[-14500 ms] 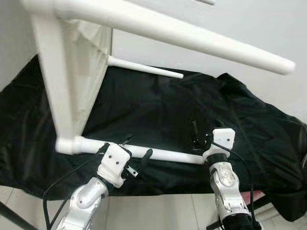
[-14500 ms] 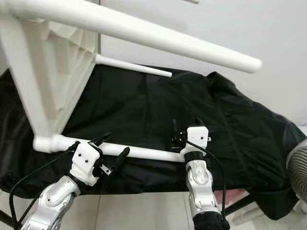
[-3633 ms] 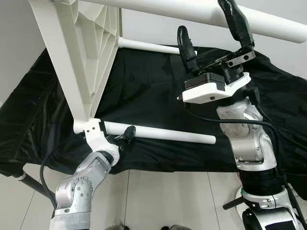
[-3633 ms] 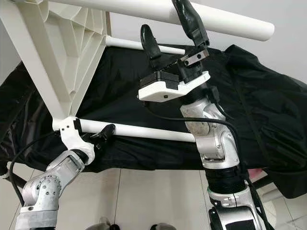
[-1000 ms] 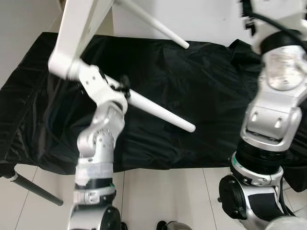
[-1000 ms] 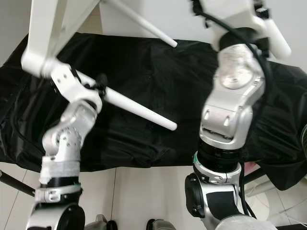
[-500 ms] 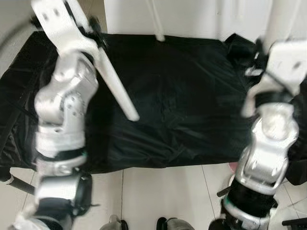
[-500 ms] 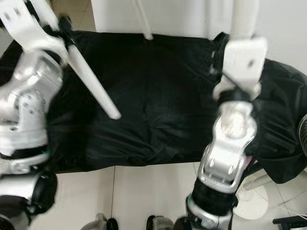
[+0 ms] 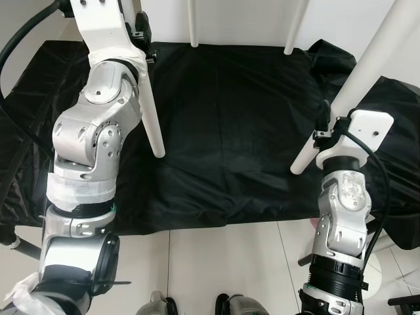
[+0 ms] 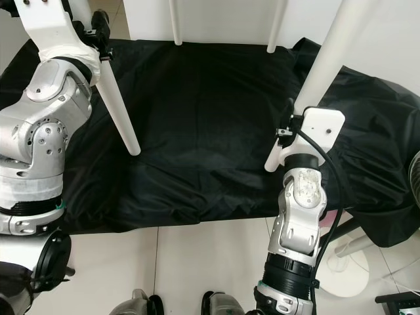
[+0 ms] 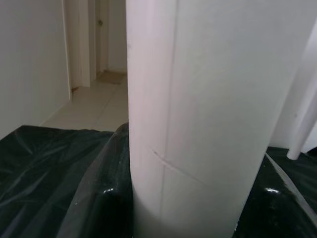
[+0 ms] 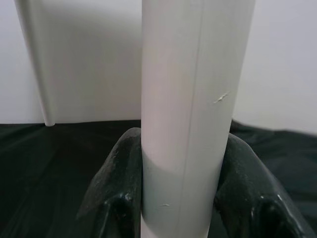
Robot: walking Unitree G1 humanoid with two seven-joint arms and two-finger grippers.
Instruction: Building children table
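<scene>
**Gripping two legs, table up over the black sheet**

Holding firm on both sides: the left gripper [image 11: 178, 218] is clamped on the near left leg [image 9: 149, 108], its black fingers [image 11: 101, 198] pressed against the white tube. Over on the other side, the right gripper [image 12: 181, 198] is clamped on the near right leg [image 9: 354, 92], pads [image 12: 119, 193] snug on either side of it. Both legs slant down toward the sheet [image 9: 230, 105], tips near the black fabric; contact is hard to call. Two far legs [image 9: 192, 23] hang at the back edge, ends just over the sheet too. Tiled floor [image 9: 223, 262] below the sheet's front edge, white wall [image 10: 216, 16] behind.
</scene>
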